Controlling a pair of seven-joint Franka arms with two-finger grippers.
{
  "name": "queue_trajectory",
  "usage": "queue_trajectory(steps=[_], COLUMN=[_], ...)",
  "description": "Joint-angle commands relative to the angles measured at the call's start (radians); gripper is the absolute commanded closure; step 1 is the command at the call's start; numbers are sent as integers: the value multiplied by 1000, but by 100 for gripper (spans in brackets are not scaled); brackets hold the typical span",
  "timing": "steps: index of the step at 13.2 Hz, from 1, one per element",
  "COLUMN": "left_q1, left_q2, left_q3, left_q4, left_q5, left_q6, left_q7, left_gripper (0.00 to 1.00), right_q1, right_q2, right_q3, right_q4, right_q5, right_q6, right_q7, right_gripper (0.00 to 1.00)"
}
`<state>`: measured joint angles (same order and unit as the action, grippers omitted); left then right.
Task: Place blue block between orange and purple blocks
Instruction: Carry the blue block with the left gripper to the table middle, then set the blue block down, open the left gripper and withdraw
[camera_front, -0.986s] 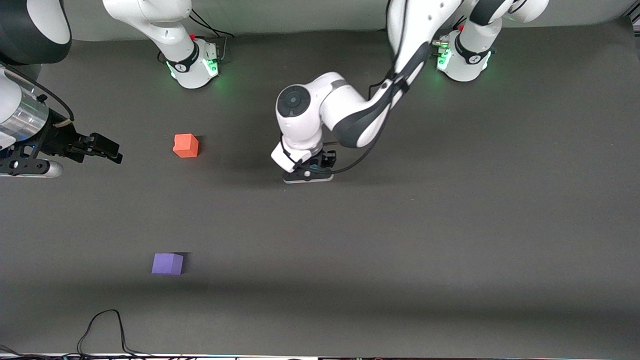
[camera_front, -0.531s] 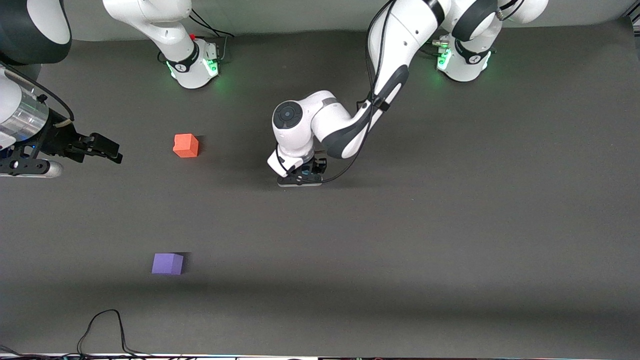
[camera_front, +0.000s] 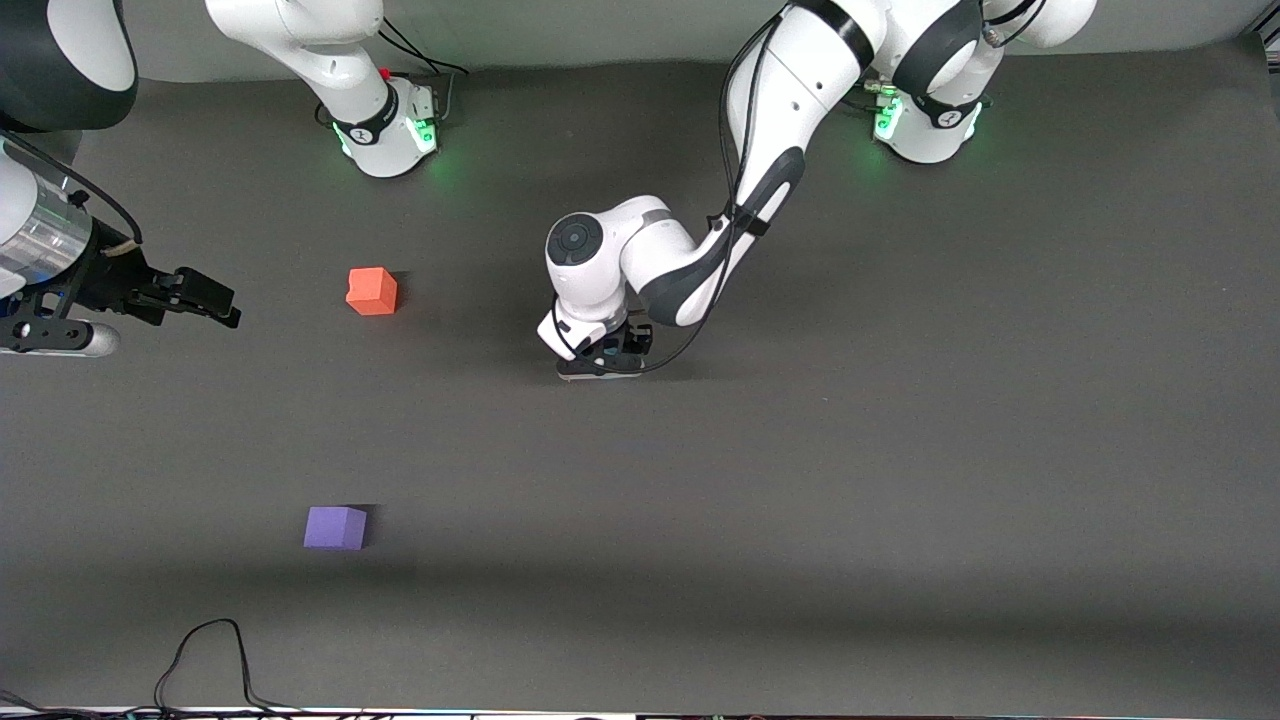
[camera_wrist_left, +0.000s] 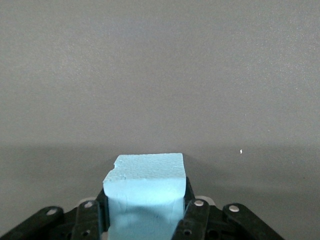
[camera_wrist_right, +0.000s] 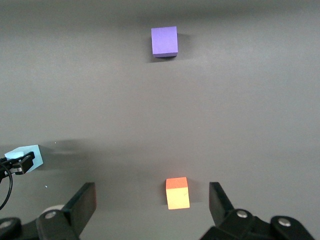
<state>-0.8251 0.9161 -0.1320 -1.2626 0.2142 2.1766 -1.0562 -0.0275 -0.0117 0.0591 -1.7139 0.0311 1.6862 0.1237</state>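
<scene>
Clamped between the left gripper's (camera_front: 603, 362) black fingers (camera_wrist_left: 194, 220) is the blue block (camera_wrist_left: 145, 192), a pale sky-blue cube of matte, foam-like stuff whose upper edge is chipped at one corner and whose gripped sides bulge slightly under the squeeze. Only its top and one face show in the left wrist view; its lower part is cut off by the frame edge. From the front camera the block is hidden under the left arm's white wrist, low over the dark grey table (camera_front: 900, 450) near its middle; whether it touches the surface cannot be told. The right wrist view catches one pale corner of it at the picture's edge, partly covered by a black fingertip.

Toward the right arm's end lies the orange block (camera_front: 372, 291), a matte orange-red cube, and the purple block (camera_front: 335, 527), a violet matte cube, sits nearer the front camera, well apart from it. The right gripper (camera_front: 212, 300) waits at its end of the table, fingers spread wide, with the orange block showing between them in its own wrist view.
</scene>
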Motion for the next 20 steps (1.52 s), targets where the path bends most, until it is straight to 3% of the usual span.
queue_trajectory(steps=[1, 6, 11, 15, 20], left_q1=[-9, 84, 399, 728, 954], left_q2=[0, -135, -356, -477, -627], left_q3=[14, -30, -63, -63, -54], left_q4=[29, 37, 5, -49, -124], left_q5=[19, -12, -246, -262, -242], left_q6=[-9, -158, -351, -520, -571], left_q7=[-18, 14, 345, 666, 942], left_gripper=[0, 0, 0, 0, 0], right_q1=[-5, -6, -2, 29, 197], right_q2=[-5, -8, 1, 24, 77], right_q3=[4, 2, 2, 14, 16], right_q4=[-4, 2, 19, 5, 55], right_q5=[-19, -20, -59, 1, 18], right_q6=[3, -25, -49, -54, -30], right_q7=[-3, 1, -62, -108, 5], right_gripper=[0, 0, 0, 0, 0])
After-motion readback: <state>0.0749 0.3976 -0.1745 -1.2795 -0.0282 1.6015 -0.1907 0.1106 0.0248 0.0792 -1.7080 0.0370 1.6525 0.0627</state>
